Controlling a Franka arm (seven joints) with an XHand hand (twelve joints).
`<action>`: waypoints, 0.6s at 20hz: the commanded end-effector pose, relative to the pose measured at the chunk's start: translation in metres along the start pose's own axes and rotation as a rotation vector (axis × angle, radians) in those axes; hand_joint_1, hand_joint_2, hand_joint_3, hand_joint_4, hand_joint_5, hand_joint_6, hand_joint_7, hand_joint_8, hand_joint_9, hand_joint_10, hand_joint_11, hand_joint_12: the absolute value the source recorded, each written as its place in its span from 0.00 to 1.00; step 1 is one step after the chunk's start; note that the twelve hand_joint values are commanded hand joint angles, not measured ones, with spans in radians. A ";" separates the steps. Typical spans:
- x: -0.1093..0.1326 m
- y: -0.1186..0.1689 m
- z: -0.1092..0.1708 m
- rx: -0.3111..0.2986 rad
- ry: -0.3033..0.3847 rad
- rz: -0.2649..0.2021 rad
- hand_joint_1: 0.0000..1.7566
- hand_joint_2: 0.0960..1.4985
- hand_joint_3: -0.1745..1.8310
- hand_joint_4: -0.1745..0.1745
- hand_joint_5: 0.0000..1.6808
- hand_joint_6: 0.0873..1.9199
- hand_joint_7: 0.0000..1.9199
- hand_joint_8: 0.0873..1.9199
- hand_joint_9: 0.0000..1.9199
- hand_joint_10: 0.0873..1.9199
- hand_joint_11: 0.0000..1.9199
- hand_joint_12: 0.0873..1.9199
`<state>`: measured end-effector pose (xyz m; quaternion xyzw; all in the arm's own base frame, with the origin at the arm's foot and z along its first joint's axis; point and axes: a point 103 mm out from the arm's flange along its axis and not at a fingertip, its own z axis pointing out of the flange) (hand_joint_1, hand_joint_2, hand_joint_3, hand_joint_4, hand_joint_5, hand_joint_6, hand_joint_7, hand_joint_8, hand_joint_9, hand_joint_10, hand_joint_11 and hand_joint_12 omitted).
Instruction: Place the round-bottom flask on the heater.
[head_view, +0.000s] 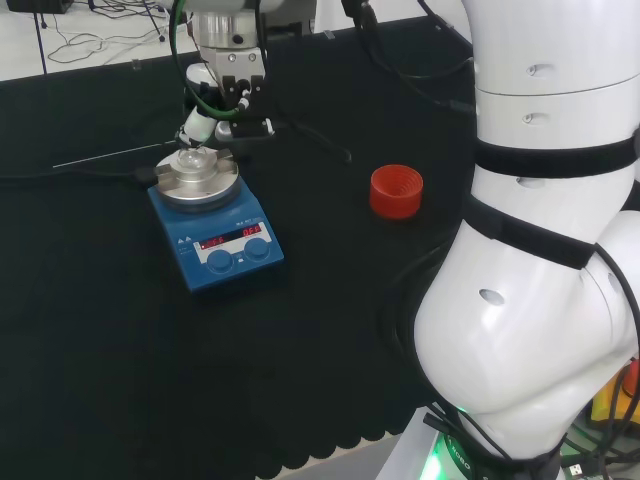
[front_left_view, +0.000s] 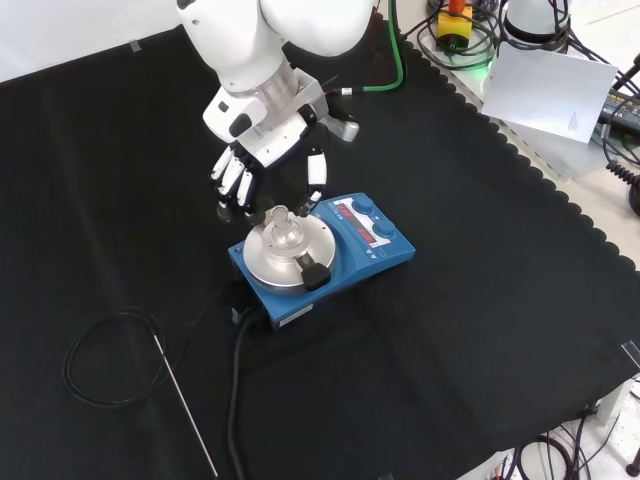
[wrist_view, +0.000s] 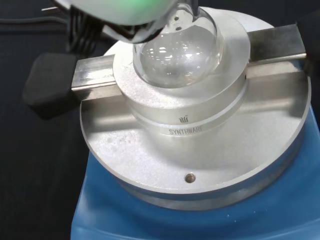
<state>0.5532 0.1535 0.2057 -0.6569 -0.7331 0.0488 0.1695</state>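
Taking the blue heater (front_left_view: 325, 255) as the landmark, and going from the near side of the front view outward: a thin metal rod (front_left_view: 186, 406) lies on the black cloth (front_left_view: 480, 330) nearest the camera, down and to the left of the heater, with a looped black cable (front_left_view: 105, 360) beside it and a second cable running up to the heater's near left corner. The heater itself stands near the middle of the cloth, its control panel with two knobs (front_left_view: 372, 222) turned to the right in this view. On its round metal plate (front_left_view: 285, 258) sits a raised metal block crossed by a bar with black end grips (front_left_view: 317, 275). The round-bottom flask (front_left_view: 281, 234) rests in the hollow of that block, its neck upright; the wrist view shows the clear glass bulb (wrist_view: 177, 52) seated in the block's (wrist_view: 190, 107) bowl, apparently empty. Just beyond the heater, the hand (front_left_view: 262, 165) hangs from the arm with its black and white fingers (front_left_view: 233, 183) pointing down and relaxed, spread apart and holding nothing, clear of the flask. In the head view the hand (head_view: 215, 118) stands just behind the heater (head_view: 216, 232), and a red ribbed ring stand (head_view: 396, 190) sits on the cloth well to the heater's right.
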 end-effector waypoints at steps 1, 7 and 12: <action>0.000 -0.007 -0.005 0.003 0.005 0.000 0.53 0.35 0.42 0.34 0.33 0.36 0.13 0.34 0.25 0.32 0.13 0.70; -0.004 -0.028 -0.028 -0.048 0.009 0.012 0.50 0.34 0.40 0.36 0.24 0.25 0.11 0.34 0.23 0.33 0.11 0.72; -0.012 -0.056 -0.049 -0.094 0.009 0.034 0.49 0.35 0.39 0.37 0.24 0.21 0.11 0.34 0.23 0.34 0.10 0.72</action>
